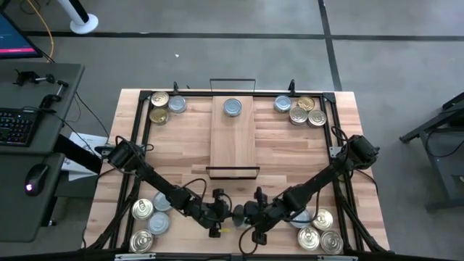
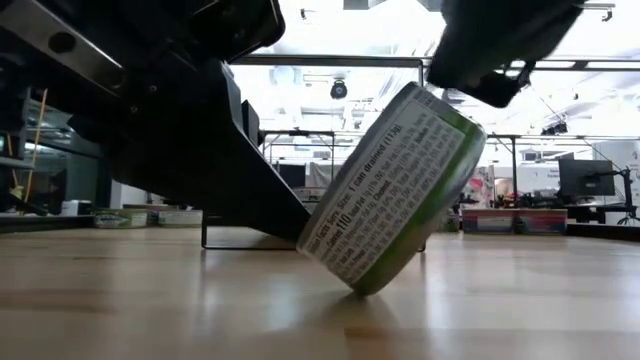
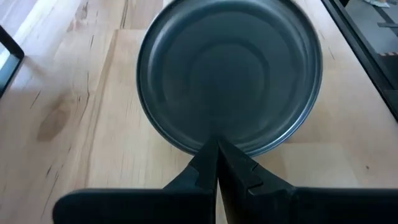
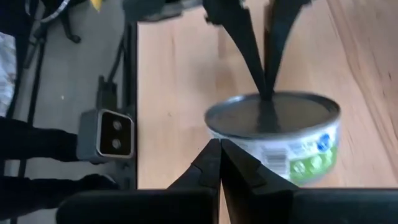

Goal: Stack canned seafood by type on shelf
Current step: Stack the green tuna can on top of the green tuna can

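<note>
Both grippers pressed together: left gripper (image 1: 220,215) and right gripper (image 1: 250,214) flank a tilted tin (image 1: 238,212) at the surface's near edge, neither pinching it. You're mid-pickup; next, spread, grasp, carry to the shelf (image 1: 233,141).

Robotics lab, desk keyboard (image 1: 16,125), mouse (image 1: 36,176) (monitors (image 2: 585,178) behind)
</note>
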Robot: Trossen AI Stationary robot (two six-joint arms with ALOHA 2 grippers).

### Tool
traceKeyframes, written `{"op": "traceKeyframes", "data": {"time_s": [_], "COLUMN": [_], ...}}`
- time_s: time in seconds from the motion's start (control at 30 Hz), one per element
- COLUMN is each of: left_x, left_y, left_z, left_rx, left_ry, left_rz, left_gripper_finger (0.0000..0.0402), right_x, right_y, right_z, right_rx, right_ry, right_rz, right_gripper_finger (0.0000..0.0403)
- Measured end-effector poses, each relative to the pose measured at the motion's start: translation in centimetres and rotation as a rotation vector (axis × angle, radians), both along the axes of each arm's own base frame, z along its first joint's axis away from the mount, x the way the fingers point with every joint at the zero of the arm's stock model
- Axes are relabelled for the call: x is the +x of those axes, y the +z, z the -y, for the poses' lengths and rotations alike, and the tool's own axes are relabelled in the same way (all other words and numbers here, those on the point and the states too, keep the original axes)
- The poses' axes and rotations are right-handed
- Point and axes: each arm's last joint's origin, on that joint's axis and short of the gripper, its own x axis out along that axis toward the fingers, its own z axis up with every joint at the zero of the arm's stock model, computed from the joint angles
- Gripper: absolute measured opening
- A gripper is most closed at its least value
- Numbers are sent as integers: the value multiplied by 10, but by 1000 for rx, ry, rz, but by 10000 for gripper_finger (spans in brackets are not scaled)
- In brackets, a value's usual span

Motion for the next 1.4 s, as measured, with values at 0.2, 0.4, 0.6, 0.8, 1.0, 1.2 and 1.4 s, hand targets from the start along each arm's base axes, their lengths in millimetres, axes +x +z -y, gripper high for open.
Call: {"op": "traceKeyframes", "data": {"time_s": [0.2, 0.4, 0.6, 0.8, 1.0, 1.2, 1.4], "left_x": [0, 0, -1, -2, -1, 4, 7], "left_y": [0, -9, -22, -22, -21, -13, -8], "left_z": [0, 0, 5, 9, 10, 14, 15], "left_rx": [2, -10, -63, -83, -119, -176, -207], "left_ry": [4, 27, 83, 101, 112, 94, 95], "left_rz": [-3, -22, -22, 11, 22, 107, 152], "left_gripper_finger": [0, 0, 0, 0, 0, 0, 0], "right_x": [4, 10, 14, 3, -19, -21, -6], "right_y": [2, 3, 6, 9, 13, -4, -11], "right_z": [2, 9, 10, 9, 11, 16, 31], "right_rx": [2, 2, -4, 9, -38, -54, -77], "right_ry": [8, -13, 7, -14, -52, -73, -111], "right_rz": [27, 51, 97, 20, -120, -192, -170], "right_gripper_finger": [0, 0, 0, 0, 0, 0, 0]}}
